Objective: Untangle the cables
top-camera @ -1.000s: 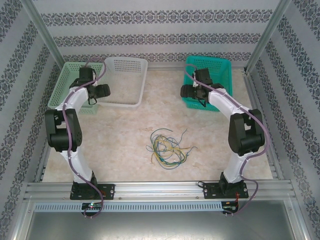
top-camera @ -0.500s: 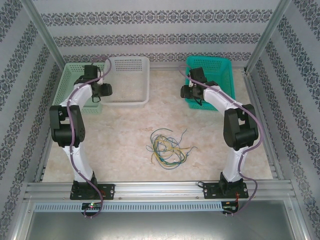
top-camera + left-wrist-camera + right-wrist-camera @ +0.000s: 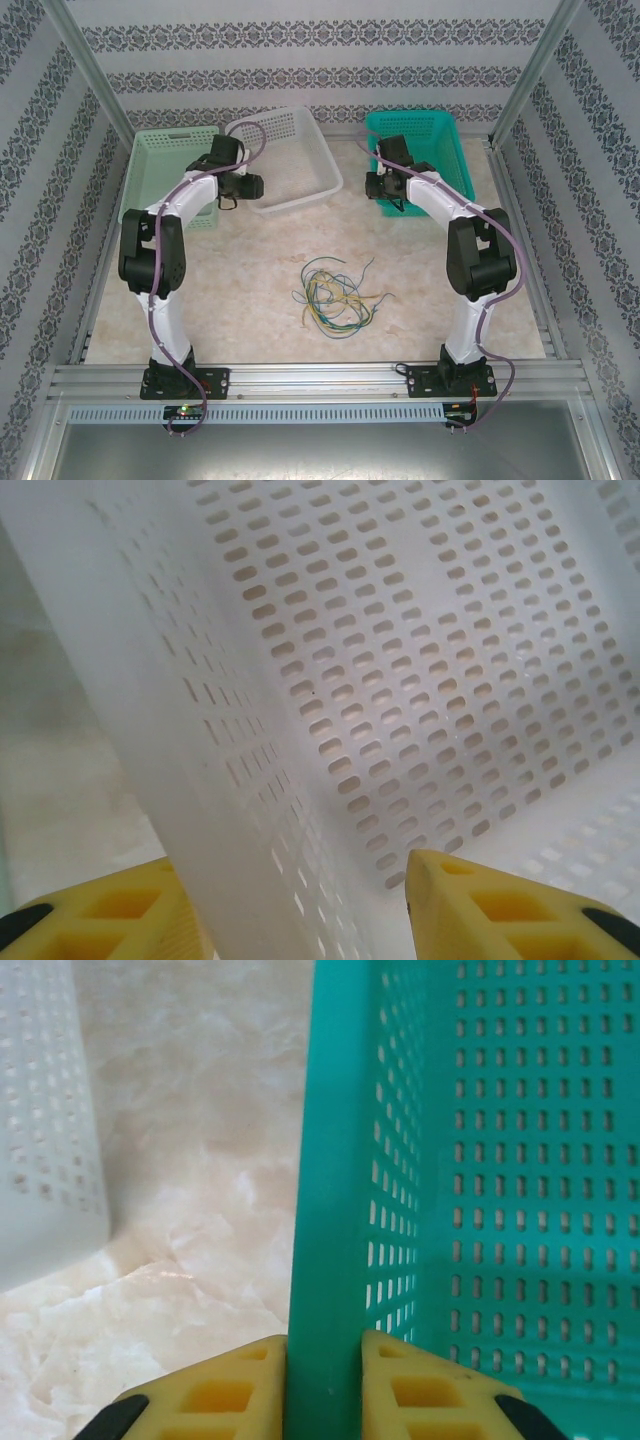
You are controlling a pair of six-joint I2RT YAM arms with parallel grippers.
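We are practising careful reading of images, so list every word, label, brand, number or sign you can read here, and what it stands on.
None can be read.
The white basket, teal basket, green basket and cables show no print.
The wallpaper carries ornament only.
The small boards at the arm bases are too small to read.

Left pincer [image 3: 295, 870] clamped on white basket [image 3: 450, 680], right pincer [image 3: 323, 1340] on teal basket [image 3: 520, 1160], arms outstretched.
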